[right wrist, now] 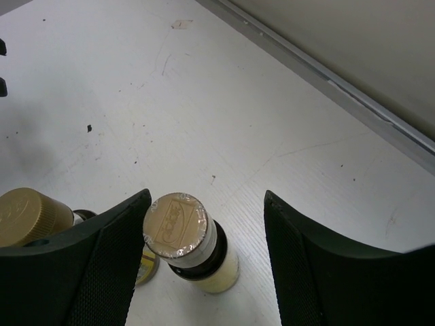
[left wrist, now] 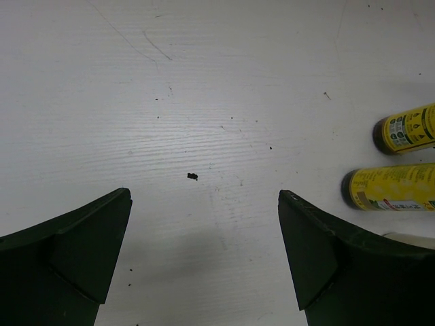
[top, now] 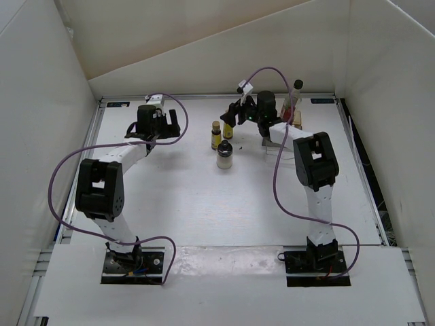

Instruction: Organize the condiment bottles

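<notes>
Item: small yellow bottle with round brown cap (right wrist: 175, 224), upright toward the 12 o'clock edge of the table (top: 204, 204), standing between the parted jaws of my right gripper (right wrist: 206, 200), closer to the 9 o'clock finger; left gripper (left wrist: 204, 193) spread wide, farther off.

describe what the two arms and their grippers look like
Both the left arm and right arm have white links with chunky black joint housings. A purple cable loops along each. The left gripper and right gripper have broad dark wedge-shaped fingers; the right's inner faces look finely textured.
</notes>
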Available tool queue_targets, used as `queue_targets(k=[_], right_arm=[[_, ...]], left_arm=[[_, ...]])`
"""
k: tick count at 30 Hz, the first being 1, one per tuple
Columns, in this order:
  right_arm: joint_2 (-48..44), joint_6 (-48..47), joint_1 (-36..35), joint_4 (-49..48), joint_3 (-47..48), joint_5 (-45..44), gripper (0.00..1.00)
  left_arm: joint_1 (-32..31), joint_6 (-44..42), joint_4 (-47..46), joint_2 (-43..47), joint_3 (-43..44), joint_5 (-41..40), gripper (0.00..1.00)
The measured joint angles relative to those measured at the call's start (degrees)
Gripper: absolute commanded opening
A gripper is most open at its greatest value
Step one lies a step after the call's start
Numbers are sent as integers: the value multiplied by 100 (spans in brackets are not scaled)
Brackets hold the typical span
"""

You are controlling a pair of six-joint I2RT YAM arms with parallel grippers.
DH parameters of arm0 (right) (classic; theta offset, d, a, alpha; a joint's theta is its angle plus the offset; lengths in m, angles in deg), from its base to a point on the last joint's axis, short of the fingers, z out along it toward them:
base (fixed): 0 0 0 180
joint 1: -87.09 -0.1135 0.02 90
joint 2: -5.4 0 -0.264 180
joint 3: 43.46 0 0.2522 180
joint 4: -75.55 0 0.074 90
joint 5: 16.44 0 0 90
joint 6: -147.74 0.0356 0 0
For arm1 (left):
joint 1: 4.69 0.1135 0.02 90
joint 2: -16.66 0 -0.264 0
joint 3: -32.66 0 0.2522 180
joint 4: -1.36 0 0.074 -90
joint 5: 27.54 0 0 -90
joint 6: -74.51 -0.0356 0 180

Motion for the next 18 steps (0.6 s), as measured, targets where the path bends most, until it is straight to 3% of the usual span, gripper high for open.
queue_targets(k=[8, 15, 18], right_arm=[[39, 0, -87, 76, 7, 39, 60], [39, -15, -166, 90, 2, 37, 42], [39, -15, -173, 87, -7, 33, 38]], left_arm=[[42, 2, -2, -7, 0, 17, 100], [72, 4, -9, -7, 0, 22, 100], [72, 9, -9, -7, 0, 37, 100]])
